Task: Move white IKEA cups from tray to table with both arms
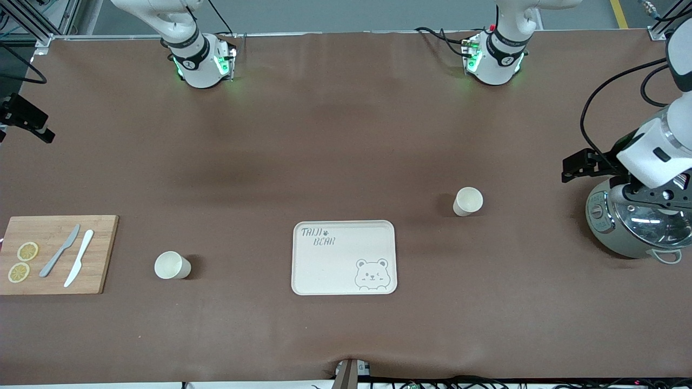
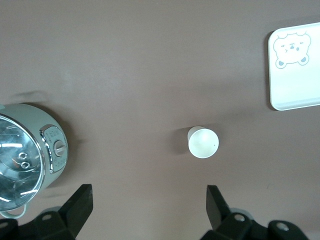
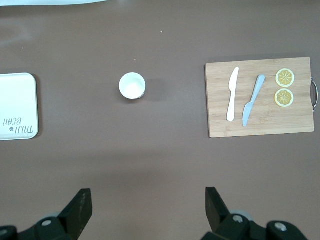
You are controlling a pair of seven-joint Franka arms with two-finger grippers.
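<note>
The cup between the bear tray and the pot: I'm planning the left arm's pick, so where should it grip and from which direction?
Come straight down on the cup and close the left claw across its rim. It stands upright, mouth up, round and handleless, so any angle across works. It stands apart from the tray and the pot. The left claw is open.

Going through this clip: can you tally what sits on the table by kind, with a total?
White cups: 2
Bear tray: 1
Cutting board: 1
Knives: 2
Lemon slices: 2
Cooker pot: 1
Total: 9
</note>
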